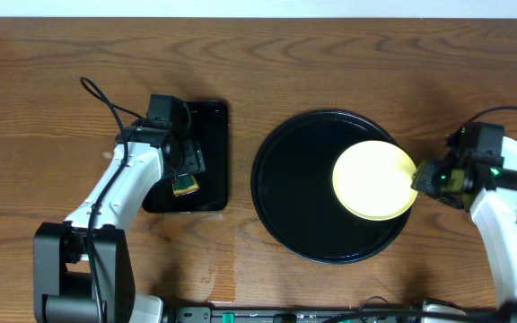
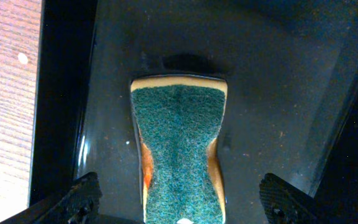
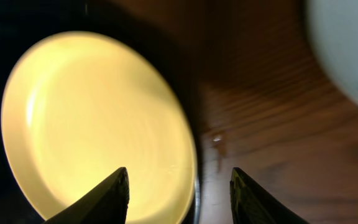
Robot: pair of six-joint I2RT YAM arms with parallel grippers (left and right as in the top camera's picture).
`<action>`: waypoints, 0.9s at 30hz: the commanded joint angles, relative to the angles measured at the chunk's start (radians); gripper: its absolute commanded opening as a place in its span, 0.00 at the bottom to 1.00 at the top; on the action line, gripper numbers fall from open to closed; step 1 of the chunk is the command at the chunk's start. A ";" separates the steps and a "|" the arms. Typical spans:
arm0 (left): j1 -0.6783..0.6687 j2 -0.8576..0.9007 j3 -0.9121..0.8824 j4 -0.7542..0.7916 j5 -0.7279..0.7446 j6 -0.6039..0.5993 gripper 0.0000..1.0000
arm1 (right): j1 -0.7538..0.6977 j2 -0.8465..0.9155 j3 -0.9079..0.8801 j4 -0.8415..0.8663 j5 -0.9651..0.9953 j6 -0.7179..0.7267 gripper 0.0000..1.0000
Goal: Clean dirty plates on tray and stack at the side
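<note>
Gaping right jaws straddle the yellow plate (image 3: 92,118) at its rim

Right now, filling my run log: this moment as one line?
left gripper: open, over sponge in rectangular tray | right gripper: open, at yellow plate rim | plate on round tray

Nothing to read at this moment: no text, label, brand, number or sign is legible in any of the three views.
</note>
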 commanded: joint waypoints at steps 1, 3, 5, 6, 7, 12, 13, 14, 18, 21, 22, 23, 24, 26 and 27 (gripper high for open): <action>0.002 0.008 -0.005 -0.002 -0.002 0.006 0.83 | 0.003 0.097 0.002 0.007 -0.106 -0.058 0.51; 0.002 0.008 -0.005 -0.002 -0.002 0.006 0.83 | 0.005 0.156 0.002 0.013 -0.087 -0.071 0.50; 0.002 0.008 -0.005 -0.002 -0.002 0.006 0.83 | 0.003 0.210 0.002 0.031 -0.071 -0.071 0.49; 0.002 0.008 -0.005 -0.002 -0.002 0.006 0.83 | 0.001 0.230 0.002 0.041 -0.073 -0.070 0.44; 0.002 0.008 -0.005 -0.002 -0.002 0.006 0.83 | 0.000 0.242 0.002 0.045 -0.074 -0.064 0.32; 0.002 0.008 -0.005 -0.002 -0.002 0.006 0.83 | 0.001 0.221 0.006 0.051 -0.076 -0.069 0.01; 0.002 0.008 -0.005 -0.002 -0.002 0.006 0.83 | 0.001 0.206 0.007 0.051 -0.076 -0.069 0.01; 0.002 0.008 -0.005 -0.002 -0.002 0.006 0.83 | 0.002 0.190 0.007 0.051 -0.076 -0.072 0.01; 0.002 0.008 -0.005 -0.002 -0.002 0.006 0.83 | 0.014 0.082 0.007 0.051 -0.076 -0.092 0.01; 0.002 0.008 -0.005 -0.002 -0.002 0.006 0.83 | 0.043 -0.007 0.007 0.051 -0.076 -0.103 0.01; 0.002 0.008 -0.005 -0.002 -0.002 0.006 0.83 | 0.059 -0.039 0.007 0.052 -0.074 -0.118 0.01; 0.002 0.008 -0.005 -0.002 -0.002 0.006 0.83 | 0.077 -0.066 0.007 0.051 -0.064 -0.127 0.01; 0.002 0.008 -0.005 -0.002 -0.002 0.006 0.83 | 0.101 -0.093 0.007 0.050 -0.035 -0.127 0.01; 0.002 0.008 -0.005 -0.002 -0.002 0.006 0.83 | 0.159 -0.138 0.007 0.047 0.044 -0.127 0.01; 0.002 0.008 -0.005 -0.002 -0.002 0.006 0.83 | 0.199 -0.157 0.007 0.047 0.105 -0.127 0.01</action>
